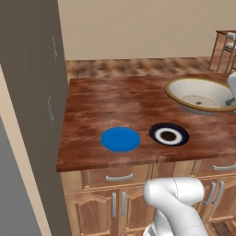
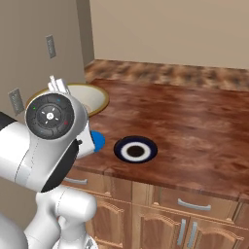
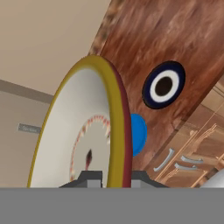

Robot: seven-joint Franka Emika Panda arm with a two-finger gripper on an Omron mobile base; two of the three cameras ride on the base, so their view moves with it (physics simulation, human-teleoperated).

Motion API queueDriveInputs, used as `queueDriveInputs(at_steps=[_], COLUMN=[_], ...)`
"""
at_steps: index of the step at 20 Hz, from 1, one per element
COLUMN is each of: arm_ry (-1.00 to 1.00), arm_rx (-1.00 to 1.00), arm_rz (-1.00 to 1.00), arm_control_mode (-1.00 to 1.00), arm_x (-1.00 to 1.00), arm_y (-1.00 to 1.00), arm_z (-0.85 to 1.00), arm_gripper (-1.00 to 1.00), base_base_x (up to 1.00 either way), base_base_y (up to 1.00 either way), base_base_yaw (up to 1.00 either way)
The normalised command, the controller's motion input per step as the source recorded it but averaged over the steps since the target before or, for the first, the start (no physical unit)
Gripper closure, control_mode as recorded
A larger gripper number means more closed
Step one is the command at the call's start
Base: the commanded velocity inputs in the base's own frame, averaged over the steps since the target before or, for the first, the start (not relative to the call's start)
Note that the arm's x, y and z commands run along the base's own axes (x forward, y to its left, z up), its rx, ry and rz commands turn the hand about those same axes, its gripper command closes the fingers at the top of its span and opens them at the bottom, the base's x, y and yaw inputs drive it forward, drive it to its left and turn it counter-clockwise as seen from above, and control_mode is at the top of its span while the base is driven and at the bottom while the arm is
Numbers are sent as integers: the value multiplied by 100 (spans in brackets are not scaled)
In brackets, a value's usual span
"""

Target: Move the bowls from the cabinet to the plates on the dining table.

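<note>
**Spotter:** What have you got in the gripper (image 3: 113,178)?

**Operator:** I've got its fingers pinched on the rim of the cream bowl (image 1: 203,95), one inside, one outside. I'm holding it tilted in the air over the dining table (image 1: 110,99), not resting on it.

**Spotter:** Where do the plates lie from it?

**Operator:** Both sit nearer the table's front edge than my bowl. In the left base view the navy-ringed plate (image 1: 169,134) is the closer one; the blue plate (image 1: 120,139) lies beyond it to the left. I judge I need to bring the bowl forward and level it.
</note>
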Motion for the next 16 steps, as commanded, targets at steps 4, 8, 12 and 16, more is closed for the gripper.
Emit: queueDriveInputs(at_steps=[4, 8, 12, 16], arm_ry=[0, 0, 3, 10], arm_rx=[0, 0, 0, 0], arm_rz=[0, 0, 0, 3], arm_control_mode=[100, -100, -100, -100], arm_x=[0, 11, 38, 67], arm_y=[0, 5, 20, 2], arm_z=[0, 0, 0, 0], arm_gripper=[100, 100, 100, 100], base_base_x=[2, 0, 0, 0], base_base_y=[0, 0, 0, 0], base_base_yaw=[0, 0, 0, 0])
